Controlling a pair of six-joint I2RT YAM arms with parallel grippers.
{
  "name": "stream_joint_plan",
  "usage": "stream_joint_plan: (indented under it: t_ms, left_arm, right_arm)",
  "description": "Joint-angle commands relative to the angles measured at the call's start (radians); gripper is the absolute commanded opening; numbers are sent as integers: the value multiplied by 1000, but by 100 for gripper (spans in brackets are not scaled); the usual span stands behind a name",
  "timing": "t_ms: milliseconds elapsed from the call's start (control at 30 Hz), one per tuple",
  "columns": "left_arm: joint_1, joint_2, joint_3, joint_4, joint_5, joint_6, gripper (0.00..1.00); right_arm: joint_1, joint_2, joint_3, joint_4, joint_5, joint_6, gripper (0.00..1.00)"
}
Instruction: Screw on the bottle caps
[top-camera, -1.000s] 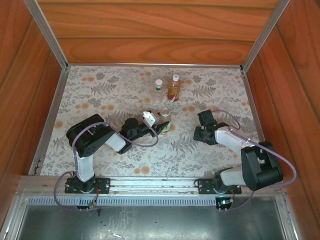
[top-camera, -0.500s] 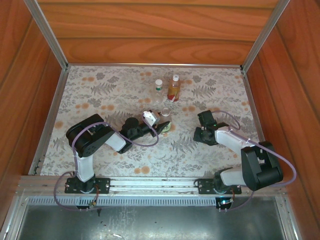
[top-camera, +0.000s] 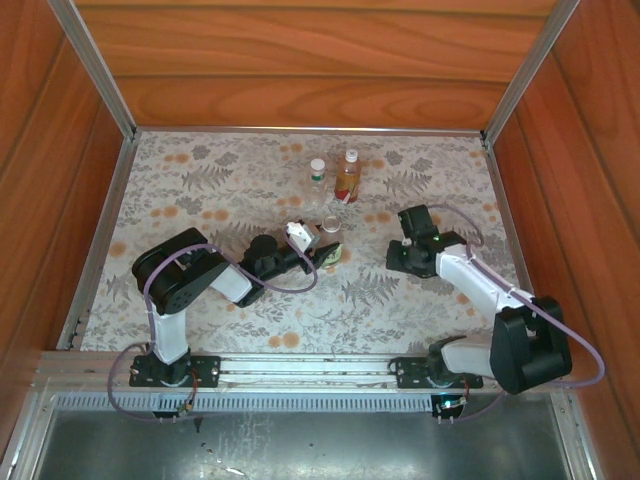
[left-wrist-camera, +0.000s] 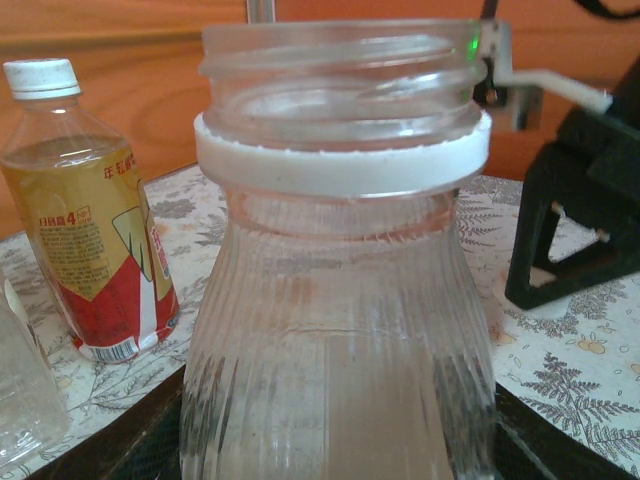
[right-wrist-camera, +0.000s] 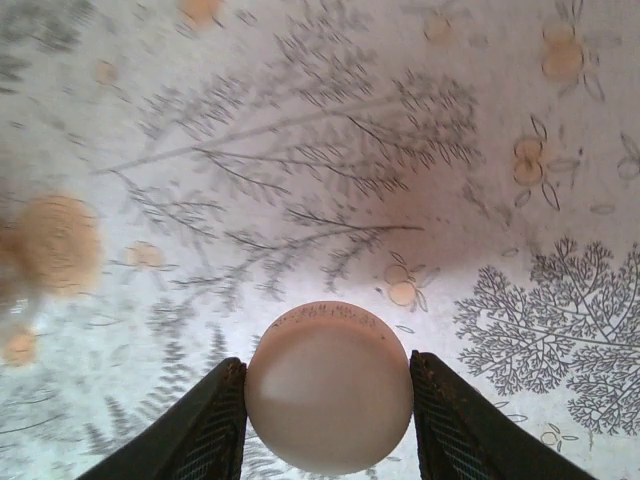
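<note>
Clear ribbed plastic: the open bottle (left-wrist-camera: 335, 320) takes up the centre of the left wrist view. It has fine vertical flutes on the shoulder, a smooth threaded neck and a white neck ring (left-wrist-camera: 340, 160) with a finely toothed upper edge. It stands upright with its long axis vertical. Its mouth faces up and is uncapped.

- The left hand (top-camera: 312, 250) pinches this bottle low on the body, just left of centre in the top view. Dark fingers (left-wrist-camera: 150, 445) flank its base.
- The right hand (right-wrist-camera: 328, 400) pinches a white cap (right-wrist-camera: 328, 385) between two black, matte, wedge-shaped fingers (right-wrist-camera: 215, 420) at the bottom centre of its wrist frame.
- The white cap is a smooth, dull disc with a faintly ridged rim. It shows face-on, so its axis runs toward the worktop. I cannot tell which face is the open one.
- In the top view the right hand sits right of centre, apart from the open bottle.
- The worktop (top-camera: 200, 190) is covered by a pale printed mat with grey ferns and orange flower blots. It is flat and slightly glossy.
- The amber bottle (left-wrist-camera: 85, 220) is at the left of the left wrist frame. It is upright and capped in white, with a red and gold label.
- The green-label bottle (top-camera: 317, 172) is in the upper centre of the top view. It is upright, capped, and just beside the amber one.
</note>
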Motion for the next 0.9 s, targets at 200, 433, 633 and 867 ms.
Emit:
stream_joint_plan:
  t_ms: [200, 433, 633, 867]
  left_arm:
    - [-4, 16, 13, -95, 49, -12, 54]
    - [-5, 26, 21, -99, 51, -7, 54]
    - [-5, 40, 35, -100, 62, -15, 54]
    - [-4, 59, 47, -99, 73, -17, 54]
  right_arm:
    - [116, -17, 268, -220, -53, -69, 46]
    - [225, 31, 479, -267, -71, -101, 46]
    - [281, 127, 625, -296, -86, -159, 46]
    - [303, 203, 707, -337, -91, -211, 46]
